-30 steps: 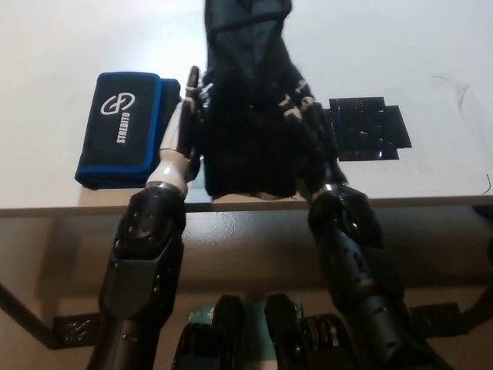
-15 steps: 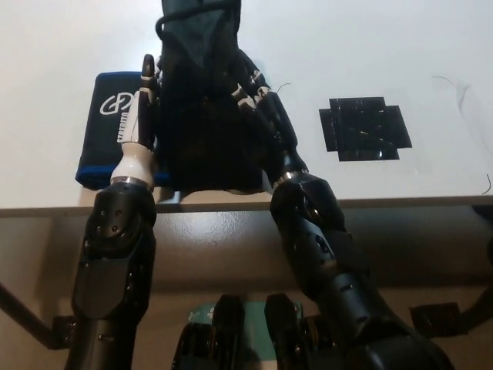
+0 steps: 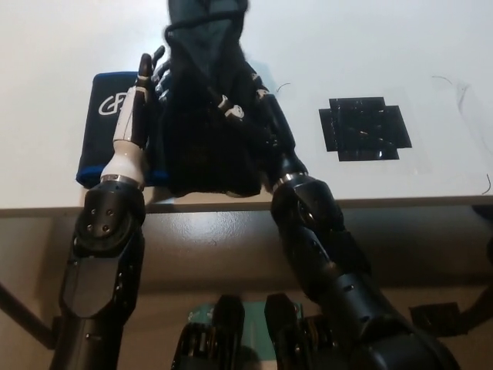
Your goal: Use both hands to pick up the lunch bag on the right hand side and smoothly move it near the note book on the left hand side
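The lunch bag (image 3: 206, 123) stands near the table's (image 3: 385, 46) front edge, pressed between the white left hand (image 3: 139, 100) at nine o'clock and the black right hand (image 3: 258, 116) at three, flat-fingered squeeze steadying it, apparently overlapping the note book (image 3: 108, 131).

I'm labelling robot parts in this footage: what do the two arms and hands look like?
The left hand is white with dark fingertips and a white wrist cuff, on a bulky black forearm whose round joint housing has small screw holes. The right hand is black with pale bands across its fingers, on an all-black, glossy, segmented arm. No loose cables show.
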Action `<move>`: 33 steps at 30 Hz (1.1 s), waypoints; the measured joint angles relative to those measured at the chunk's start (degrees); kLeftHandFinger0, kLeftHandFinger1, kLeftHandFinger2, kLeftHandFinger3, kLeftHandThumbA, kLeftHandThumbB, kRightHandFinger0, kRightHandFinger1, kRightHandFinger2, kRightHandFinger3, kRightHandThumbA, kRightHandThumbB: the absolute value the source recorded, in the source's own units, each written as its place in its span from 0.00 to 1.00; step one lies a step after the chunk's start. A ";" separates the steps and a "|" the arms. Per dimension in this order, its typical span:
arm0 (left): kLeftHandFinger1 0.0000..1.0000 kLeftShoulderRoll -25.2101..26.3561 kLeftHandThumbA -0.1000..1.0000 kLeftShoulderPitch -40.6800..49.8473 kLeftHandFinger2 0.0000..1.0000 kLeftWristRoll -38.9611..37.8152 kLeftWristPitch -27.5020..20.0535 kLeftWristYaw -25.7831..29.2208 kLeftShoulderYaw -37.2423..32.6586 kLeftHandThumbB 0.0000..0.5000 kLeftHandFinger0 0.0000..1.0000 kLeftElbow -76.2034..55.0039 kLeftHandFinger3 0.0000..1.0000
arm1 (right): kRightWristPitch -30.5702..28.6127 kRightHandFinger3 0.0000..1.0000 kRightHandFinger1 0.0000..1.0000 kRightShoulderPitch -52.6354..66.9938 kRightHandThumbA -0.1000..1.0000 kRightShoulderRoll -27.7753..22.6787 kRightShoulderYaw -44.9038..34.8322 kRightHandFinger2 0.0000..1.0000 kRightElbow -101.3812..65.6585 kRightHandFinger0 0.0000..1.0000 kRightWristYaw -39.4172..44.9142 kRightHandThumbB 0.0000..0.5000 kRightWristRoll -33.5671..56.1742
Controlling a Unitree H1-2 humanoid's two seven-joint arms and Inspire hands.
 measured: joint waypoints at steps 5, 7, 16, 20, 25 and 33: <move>1.00 2.37 1.00 1.39 1.00 1.77 0.21 -0.06 -1.34 0.87 1.00 -0.09 1.00 | 0.01 1.00 1.00 1.85 1.00 -1.90 1.64 1.00 -0.39 1.00 -3.29 0.64 -3.54; 1.00 4.36 1.00 2.56 1.00 3.18 0.36 -0.12 -2.09 0.88 1.00 -0.76 1.00 | 0.00 1.00 1.00 3.07 1.00 -3.13 2.08 1.00 -1.72 1.00 -4.92 0.64 -5.79; 1.00 15.69 1.00 8.72 1.00 8.09 0.49 -0.99 -2.64 0.90 1.00 -8.81 1.00 | 0.43 1.00 1.00 12.44 1.00 -9.83 1.27 1.00 -16.20 1.00 -7.92 0.74 -11.29; 1.00 18.42 1.00 12.05 1.00 8.80 0.48 -1.38 -1.98 0.86 1.00 -11.60 1.00 | 0.80 1.00 1.00 17.44 1.00 -12.37 0.61 1.00 -22.49 1.00 -7.99 0.79 -11.63; 1.00 19.88 1.00 17.39 1.00 9.31 0.27 -1.51 -1.27 0.76 1.00 -15.92 1.00 | 1.25 1.00 1.00 23.92 1.00 -14.80 -0.16 1.00 -30.10 1.00 -7.97 0.80 -11.72; 1.00 20.13 1.00 30.17 1.00 10.57 -1.41 -1.48 0.21 0.75 1.00 -23.95 1.00 | 1.85 1.00 1.00 34.59 1.00 -17.00 -1.38 1.00 -42.15 1.00 -7.94 0.76 -11.66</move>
